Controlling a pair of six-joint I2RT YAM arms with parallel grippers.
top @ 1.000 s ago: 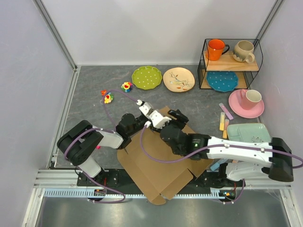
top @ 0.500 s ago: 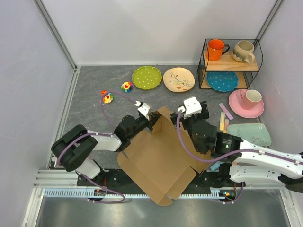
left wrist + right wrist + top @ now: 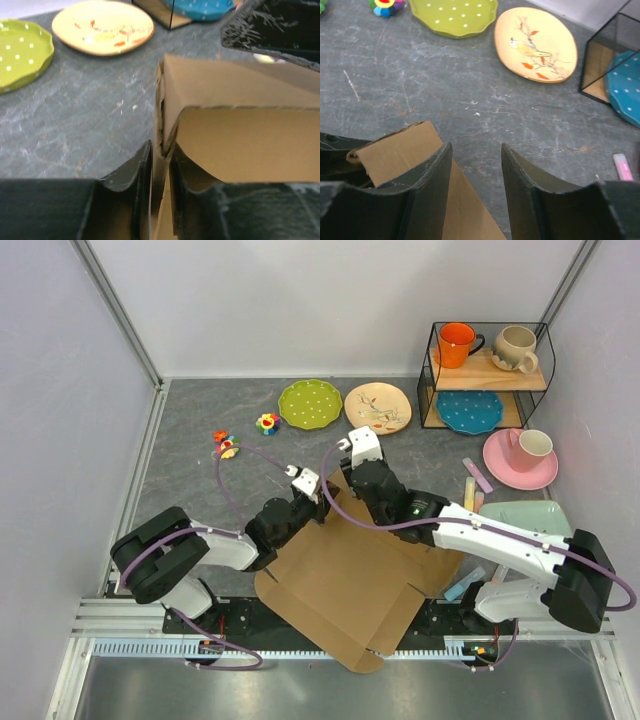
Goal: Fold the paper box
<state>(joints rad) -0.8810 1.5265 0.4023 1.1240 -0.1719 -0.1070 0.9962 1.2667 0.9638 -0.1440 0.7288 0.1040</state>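
The grey table (image 3: 190, 440) carries the paper box (image 3: 340, 580), which lies mostly flat near the arms' bases with its far corner flap standing up. The left claw (image 3: 159, 152) is slightly open around that raised flap's edge. The right claw (image 3: 476, 150) hangs released just beside it, nothing between its fingers.

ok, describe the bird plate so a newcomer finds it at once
Find the wire shelf at the far right. Just left of its lower tier two plates lie side by side; the bird plate is the one nearer the shelf. It is cream with a bird on a branch, while the green plate beside it has white dots.
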